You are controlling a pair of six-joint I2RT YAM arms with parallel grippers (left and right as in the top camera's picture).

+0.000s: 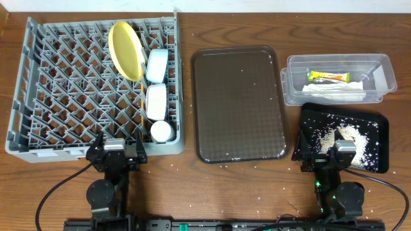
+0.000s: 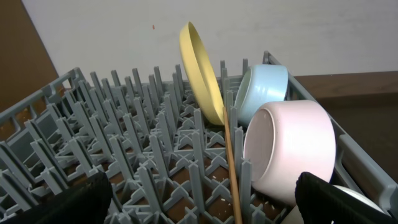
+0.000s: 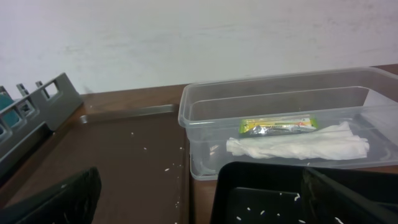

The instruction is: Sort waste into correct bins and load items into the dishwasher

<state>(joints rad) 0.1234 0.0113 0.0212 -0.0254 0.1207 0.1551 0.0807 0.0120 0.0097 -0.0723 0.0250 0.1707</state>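
Observation:
The grey dishwasher rack (image 1: 64, 83) holds the yellow plate (image 1: 125, 50) on edge, the light blue bowl (image 1: 157, 65), the white bowl (image 1: 157, 101), the small white cup (image 1: 160, 131) and the chopsticks (image 1: 140, 109). The clear tub (image 1: 289, 90) contains the foil sachet (image 1: 327, 77) and the white paper piece (image 1: 334, 92). Rice (image 1: 343, 138) lies in the black tray (image 1: 382, 128). My left gripper (image 1: 115, 154) stands open at the rack's near edge, empty (image 2: 205, 205). My right gripper (image 1: 334, 157) is open at the black tray's near edge, with nothing between its fingers (image 3: 205, 199).
The brown serving tray (image 1: 239, 102) lies between rack and bins, with a few stray rice grains on it and on the table around it. Both arm bases sit at the table's front edge.

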